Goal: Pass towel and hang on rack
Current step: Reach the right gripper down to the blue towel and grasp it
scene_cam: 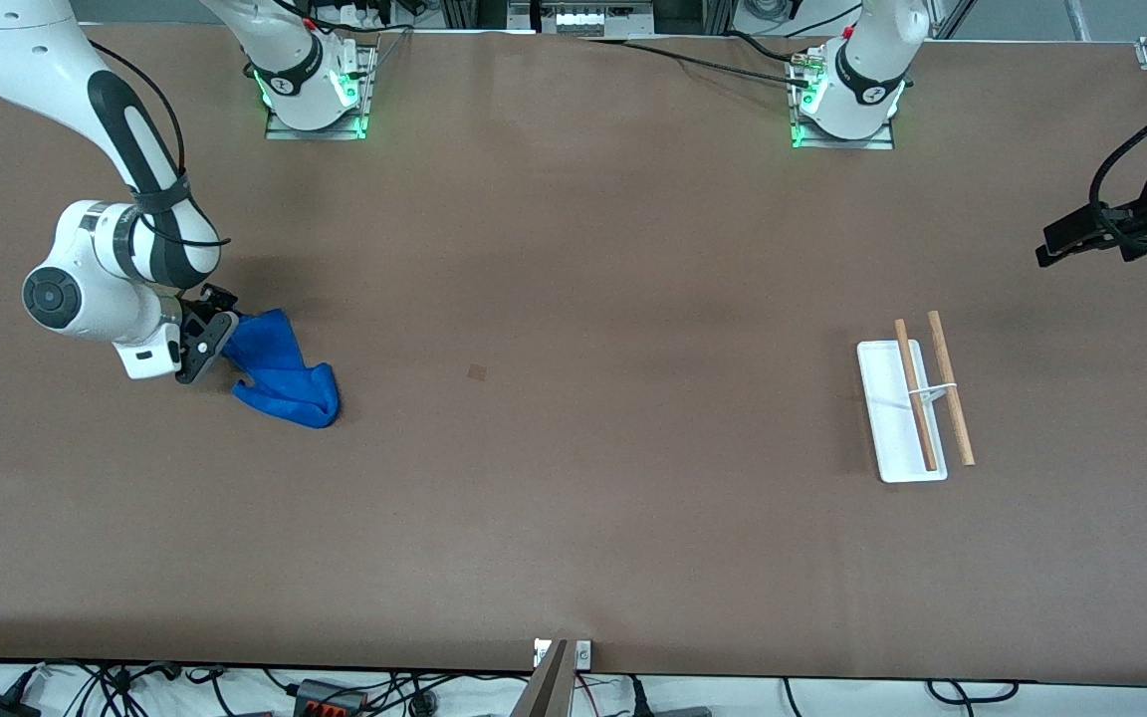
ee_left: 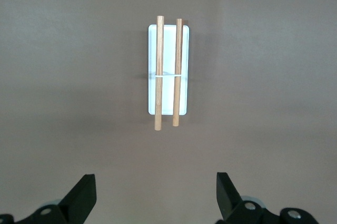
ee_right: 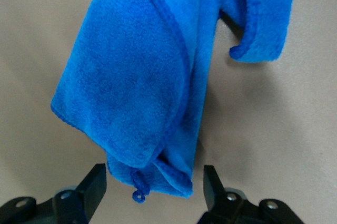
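The towel (scene_cam: 283, 376) lies crumpled on the tabletop (scene_cam: 573, 518) toward the right arm's end; the right pincer (scene_cam: 203, 344) sits low at its edge, its fingers (ee_right: 93, 184) spread wide either side of a towel corner without gripping it. The rack (scene_cam: 907, 438) stands toward the left arm's end; the left pincer (ee_left: 156, 195) waits in the air near it, fingers wide apart and holding nothing.

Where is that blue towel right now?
The towel lies crumpled on the table toward the right arm's end, with the right end effector open around its edge. The rack stands toward the left arm's end.
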Robot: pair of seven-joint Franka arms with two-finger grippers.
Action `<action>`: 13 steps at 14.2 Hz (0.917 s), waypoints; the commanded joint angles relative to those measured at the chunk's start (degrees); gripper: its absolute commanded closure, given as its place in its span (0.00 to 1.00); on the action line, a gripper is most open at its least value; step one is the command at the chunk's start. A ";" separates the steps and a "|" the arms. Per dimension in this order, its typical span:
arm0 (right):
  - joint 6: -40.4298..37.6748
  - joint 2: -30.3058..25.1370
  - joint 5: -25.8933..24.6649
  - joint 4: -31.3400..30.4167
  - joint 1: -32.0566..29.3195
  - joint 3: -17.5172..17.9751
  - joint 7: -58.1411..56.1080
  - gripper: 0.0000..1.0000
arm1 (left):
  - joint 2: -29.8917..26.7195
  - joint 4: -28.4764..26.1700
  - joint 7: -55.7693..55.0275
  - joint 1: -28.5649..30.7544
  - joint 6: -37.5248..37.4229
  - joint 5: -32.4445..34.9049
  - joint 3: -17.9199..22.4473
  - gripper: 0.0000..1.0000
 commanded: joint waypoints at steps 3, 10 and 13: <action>1.10 -0.82 0.71 -1.22 -0.49 0.27 -1.76 0.60 | 0.49 1.53 1.56 0.40 -1.64 -1.27 -0.20 0.00; 1.01 -0.82 0.71 -1.13 -0.05 0.27 -1.67 1.00 | 0.49 1.53 1.47 0.49 -1.99 -2.15 0.07 0.00; -0.13 -2.22 0.88 -0.52 0.13 0.44 -0.97 1.00 | 0.49 1.53 1.56 1.10 -2.87 -1.62 0.16 0.00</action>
